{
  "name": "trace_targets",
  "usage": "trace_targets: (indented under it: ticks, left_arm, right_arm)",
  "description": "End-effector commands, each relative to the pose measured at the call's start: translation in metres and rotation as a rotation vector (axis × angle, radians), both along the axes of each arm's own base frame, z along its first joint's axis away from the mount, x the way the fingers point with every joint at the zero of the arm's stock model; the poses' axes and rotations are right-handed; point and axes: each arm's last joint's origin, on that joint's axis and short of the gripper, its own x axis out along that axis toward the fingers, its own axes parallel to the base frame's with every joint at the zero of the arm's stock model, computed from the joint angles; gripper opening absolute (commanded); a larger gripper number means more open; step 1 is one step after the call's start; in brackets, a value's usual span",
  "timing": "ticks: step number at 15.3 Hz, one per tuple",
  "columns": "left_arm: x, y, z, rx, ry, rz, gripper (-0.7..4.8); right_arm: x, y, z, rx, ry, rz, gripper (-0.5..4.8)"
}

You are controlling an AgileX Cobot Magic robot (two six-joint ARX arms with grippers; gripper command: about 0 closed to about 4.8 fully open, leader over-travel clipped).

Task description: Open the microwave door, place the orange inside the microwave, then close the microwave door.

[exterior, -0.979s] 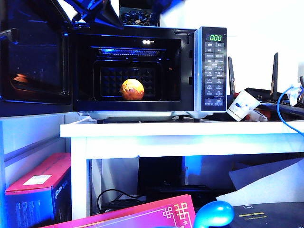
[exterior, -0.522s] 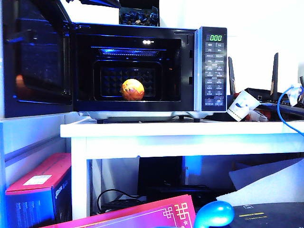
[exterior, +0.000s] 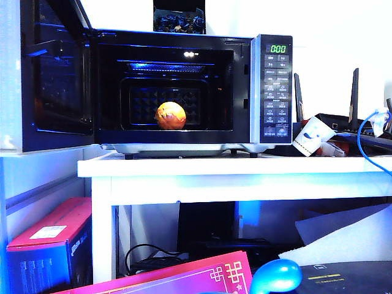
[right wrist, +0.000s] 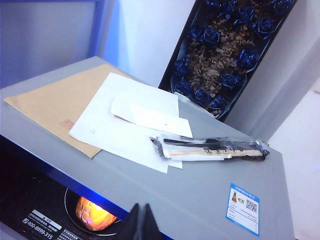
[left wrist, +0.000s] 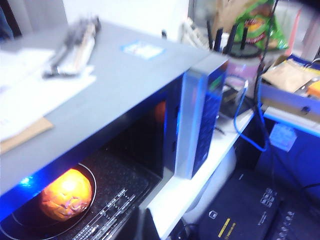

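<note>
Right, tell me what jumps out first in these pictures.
The orange glows in the middle of the lit cavity of the microwave, whose door stands swung open at the left of the exterior view. The green display shines at the top of the button panel on the right. The right tool, shut, hovers above the microwave's grey top, where papers lie.

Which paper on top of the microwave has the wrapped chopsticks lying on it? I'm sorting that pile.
The white sheet, not the brown envelope beneath it. The chopsticks packet lies across the white sheet's edge, clear of the envelope.
</note>
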Motion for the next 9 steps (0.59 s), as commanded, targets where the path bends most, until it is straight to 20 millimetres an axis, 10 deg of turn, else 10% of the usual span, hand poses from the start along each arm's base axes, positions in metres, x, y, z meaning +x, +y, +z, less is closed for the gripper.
trace_targets:
  ticks: [1, 9]
  left_arm:
    - [-0.019, 0.006, 0.012, 0.006, 0.005, 0.003, -0.05]
    - [-0.066, 0.036, 0.02, 0.373, 0.042, 0.493, -0.05]
  right_arm:
    - [-0.004, -0.002, 0.005, 0.018, -0.018, 0.003, -0.01]
    - [-0.008, -0.004, 0.01, 0.023, -0.027, 0.009, 0.0]
